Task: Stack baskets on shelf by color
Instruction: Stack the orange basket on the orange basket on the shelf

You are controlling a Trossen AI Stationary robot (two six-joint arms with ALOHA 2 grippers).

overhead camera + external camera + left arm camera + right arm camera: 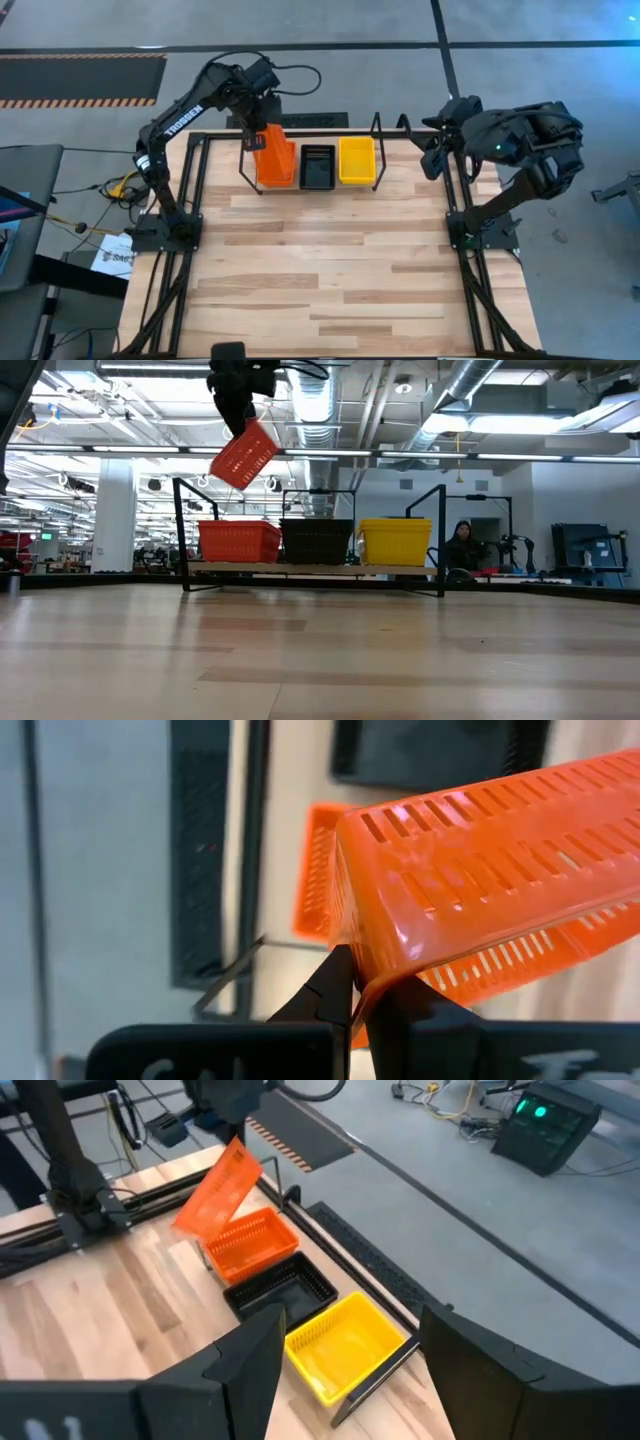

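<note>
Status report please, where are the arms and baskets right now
Left pincer shut on tilted orange basket above the shelf. Right pincer open, waiting beside the shelf. Nothing blocking.

Three baskets (318,165) side by side on shelf (390,125); fourth (243,455) tilted above left one.

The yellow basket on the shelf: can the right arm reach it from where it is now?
Probably yes. The yellow basket sits at the shelf end nearest the open right gripper, with nothing between them.

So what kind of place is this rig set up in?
Probably a large industrial lab or workshop hall: exposed ceiling ducts and pipes overhead, a bare concrete floor with hazard striping, and a person at another robot station beyond the table.
</note>
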